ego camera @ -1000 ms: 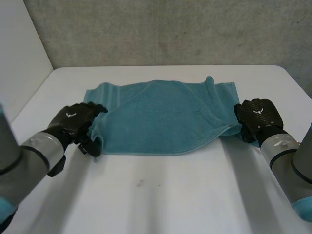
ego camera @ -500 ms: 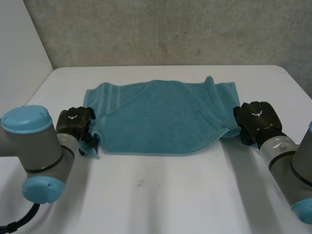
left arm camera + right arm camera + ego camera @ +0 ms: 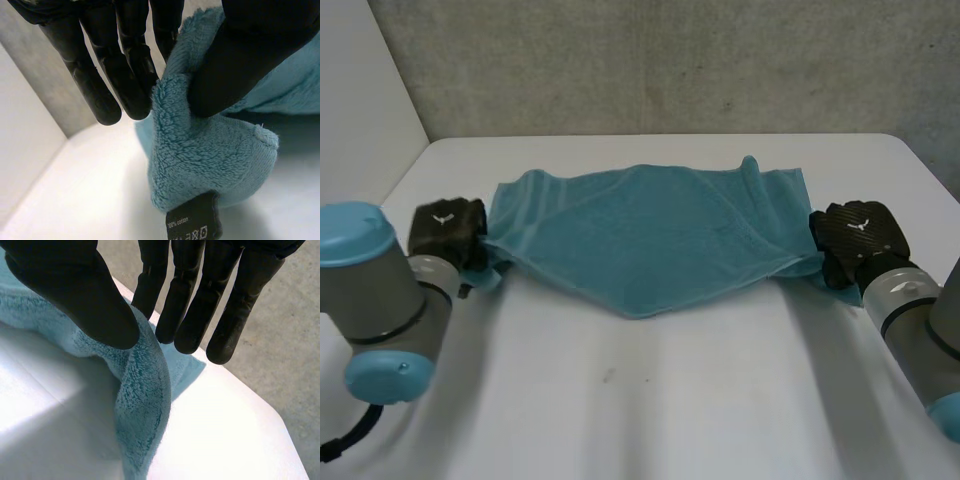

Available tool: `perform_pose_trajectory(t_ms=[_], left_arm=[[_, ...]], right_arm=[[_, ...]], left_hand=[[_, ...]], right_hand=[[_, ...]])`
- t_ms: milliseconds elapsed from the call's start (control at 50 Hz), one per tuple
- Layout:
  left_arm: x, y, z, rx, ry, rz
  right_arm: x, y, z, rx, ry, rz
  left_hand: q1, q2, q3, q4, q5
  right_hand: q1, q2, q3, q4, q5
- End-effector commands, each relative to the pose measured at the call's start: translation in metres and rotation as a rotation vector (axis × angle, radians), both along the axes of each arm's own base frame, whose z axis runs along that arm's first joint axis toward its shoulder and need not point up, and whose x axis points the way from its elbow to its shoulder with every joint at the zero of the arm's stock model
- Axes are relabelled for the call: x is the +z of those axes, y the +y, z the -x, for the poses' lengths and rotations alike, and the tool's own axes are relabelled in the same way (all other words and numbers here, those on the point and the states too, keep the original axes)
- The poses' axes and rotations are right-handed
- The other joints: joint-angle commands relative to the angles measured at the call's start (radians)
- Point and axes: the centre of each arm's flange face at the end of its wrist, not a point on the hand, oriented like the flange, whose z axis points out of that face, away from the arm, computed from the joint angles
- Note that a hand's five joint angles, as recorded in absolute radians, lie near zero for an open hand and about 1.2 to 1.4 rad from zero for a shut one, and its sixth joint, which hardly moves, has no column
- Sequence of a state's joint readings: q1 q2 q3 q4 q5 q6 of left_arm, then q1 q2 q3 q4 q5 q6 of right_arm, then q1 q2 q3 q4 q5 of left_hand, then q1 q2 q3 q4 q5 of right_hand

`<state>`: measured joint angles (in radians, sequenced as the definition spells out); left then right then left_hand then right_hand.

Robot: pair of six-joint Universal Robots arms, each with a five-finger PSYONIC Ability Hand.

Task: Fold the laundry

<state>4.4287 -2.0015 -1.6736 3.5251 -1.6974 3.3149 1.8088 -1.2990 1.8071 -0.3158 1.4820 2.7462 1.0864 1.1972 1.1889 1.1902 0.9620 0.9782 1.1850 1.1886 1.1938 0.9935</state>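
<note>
A teal towel (image 3: 650, 235) is stretched across the white table (image 3: 650, 400), its near edge lifted and sagging to a point in the middle. My left hand (image 3: 448, 232) pinches the towel's near left corner (image 3: 210, 160) between thumb and fingers (image 3: 125, 75); a black care label (image 3: 195, 222) hangs from that corner. At the other end, my right hand (image 3: 855, 240) pinches the near right corner (image 3: 145, 405) between its thumb and fingers (image 3: 200, 295). The towel's far edge still lies on the table.
A grey wall (image 3: 670, 60) stands behind the table's far edge. A white panel (image 3: 360, 120) borders the table on the left. Bare table lies in front of the towel.
My left hand has closed on the near left corner and pulled it outward to the left and up. The towel's near edge has risen off the table. My right hand kept its grip.
</note>
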Motion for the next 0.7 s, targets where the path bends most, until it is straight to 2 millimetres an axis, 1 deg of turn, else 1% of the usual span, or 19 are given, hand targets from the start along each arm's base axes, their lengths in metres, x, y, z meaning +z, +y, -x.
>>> perform_pose_trajectory(t_ms=[20,60,80,140,160,220,240,260,320,420,460,540,600,620,700], left_arm=[[0.017,0.002,-0.014,0.026,-0.030,0.061],[0.018,0.002,-0.014,0.027,-0.029,0.064],[0.018,0.003,-0.014,0.027,-0.029,0.064],[0.018,0.003,-0.015,0.029,-0.029,0.064],[0.018,0.003,-0.015,0.029,-0.029,0.064],[0.018,0.002,-0.017,0.035,-0.031,0.064],[0.019,0.001,-0.017,0.036,-0.031,0.065],[0.019,0.000,-0.019,0.043,-0.029,0.065],[0.019,-0.002,-0.022,0.050,-0.031,0.066],[0.020,-0.006,-0.026,0.066,-0.030,0.069],[0.020,-0.007,-0.028,0.071,-0.029,0.070],[0.021,-0.009,-0.031,0.078,-0.028,0.072],[0.021,-0.010,-0.033,0.084,-0.028,0.072],[0.021,-0.010,-0.033,0.084,-0.028,0.072],[0.021,-0.011,-0.034,0.086,-0.028,0.072]], right_arm=[[0.004,0.000,0.008,-0.017,0.000,-0.115],[0.005,-0.003,0.012,-0.027,-0.026,-0.141],[0.008,-0.008,0.018,-0.043,-0.064,-0.158],[0.012,-0.016,0.027,-0.070,-0.130,-0.178],[0.014,-0.021,0.032,-0.080,-0.174,-0.190],[0.015,-0.023,0.034,-0.084,-0.195,-0.198],[0.018,-0.028,0.044,-0.095,-0.251,-0.238],[0.019,-0.030,0.047,-0.096,-0.259,-0.247],[0.022,-0.033,0.056,-0.089,-0.272,-0.286],[0.022,-0.031,0.063,-0.079,-0.258,-0.339],[0.014,-0.025,0.065,-0.071,-0.243,-0.380],[-0.001,-0.017,0.063,-0.070,-0.247,-0.399],[-0.012,-0.018,0.063,-0.076,-0.248,-0.385],[-0.021,-0.019,0.063,-0.081,-0.258,-0.390],[-0.038,-0.026,0.063,-0.101,-0.300,-0.423]], left_hand=[[0.310,0.199,0.207,0.206,0.260],[0.310,0.199,0.207,0.206,0.260],[0.310,0.199,0.207,0.206,0.260],[0.310,0.199,0.207,0.206,0.260],[0.310,0.199,0.207,0.206,0.260],[0.310,0.199,0.207,0.206,0.260],[0.310,0.199,0.207,0.206,0.260],[0.310,0.199,0.207,0.206,0.260],[0.310,0.199,0.207,0.206,0.260],[0.310,0.199,0.207,0.206,0.260],[0.310,0.199,0.207,0.206,0.260],[0.310,0.199,0.207,0.206,0.260],[0.310,0.199,0.207,0.206,0.260],[0.310,0.199,0.207,0.206,0.260],[0.310,0.199,0.207,0.206,0.260]], right_hand=[[-0.050,-0.256,-0.260,-0.265,-0.240],[-0.203,-0.409,-0.413,-0.418,-0.392],[-0.282,-0.489,-0.492,-0.497,-0.472],[-0.344,-0.551,-0.554,-0.560,-0.534],[-0.414,-0.621,-0.624,-0.630,-0.604],[-0.450,-0.657,-0.660,-0.666,-0.640],[-0.502,-0.709,-0.713,-0.718,-0.692],[-0.514,-0.721,-0.725,-0.730,-0.704],[-0.517,-0.724,-0.728,-0.733,-0.707],[-0.494,-0.701,-0.704,-0.710,-0.684],[-0.491,-0.698,-0.701,-0.707,-0.681],[-0.488,-0.695,-0.698,-0.704,-0.678],[-0.479,-0.686,-0.690,-0.695,-0.669],[-0.471,-0.677,-0.681,-0.686,-0.660],[-0.462,-0.668,-0.672,-0.677,-0.652]])
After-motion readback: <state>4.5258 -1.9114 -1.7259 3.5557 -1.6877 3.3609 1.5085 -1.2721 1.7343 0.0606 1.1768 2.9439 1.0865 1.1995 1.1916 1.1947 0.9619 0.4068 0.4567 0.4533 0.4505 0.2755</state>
